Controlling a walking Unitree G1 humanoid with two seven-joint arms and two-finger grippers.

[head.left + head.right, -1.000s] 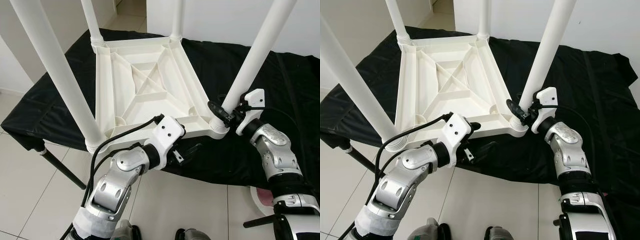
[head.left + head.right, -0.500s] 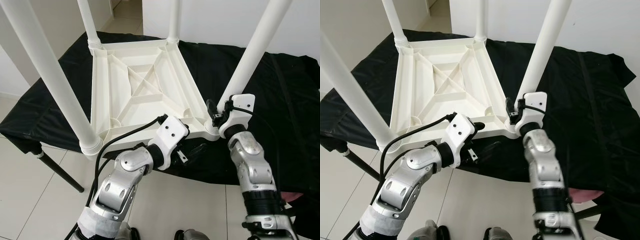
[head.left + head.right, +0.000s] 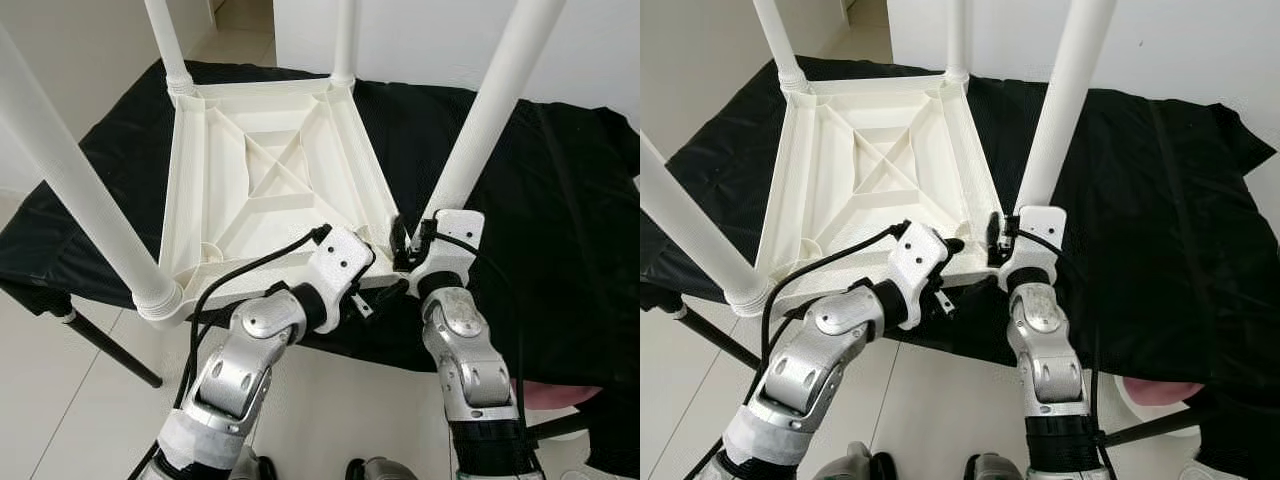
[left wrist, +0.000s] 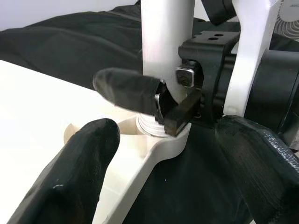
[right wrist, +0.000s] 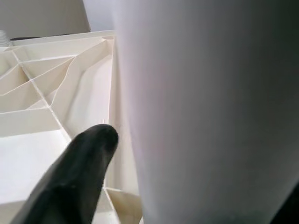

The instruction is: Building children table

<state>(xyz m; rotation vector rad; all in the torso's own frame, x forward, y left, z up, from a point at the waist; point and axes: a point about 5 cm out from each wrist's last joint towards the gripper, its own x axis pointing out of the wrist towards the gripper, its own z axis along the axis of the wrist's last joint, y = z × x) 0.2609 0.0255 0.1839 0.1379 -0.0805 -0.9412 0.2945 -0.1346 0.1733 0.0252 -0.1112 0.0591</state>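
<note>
While table (image 3: 260,180) lies inverted, right gripper (image 3: 408,243) is open at leg (image 3: 480,120), left gripper (image 4: 163,186) spread w/ nothing held.

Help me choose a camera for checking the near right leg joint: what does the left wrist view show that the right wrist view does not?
The left wrist view alone shows the joint from outside: the leg's threaded base seated in the corner socket, the right gripper open at the leg, and the black cloth. The right wrist view alone shows the tabletop's ribbed underside beyond one black finger. Both share the white leg, very close and blurred in the right wrist view.
</note>
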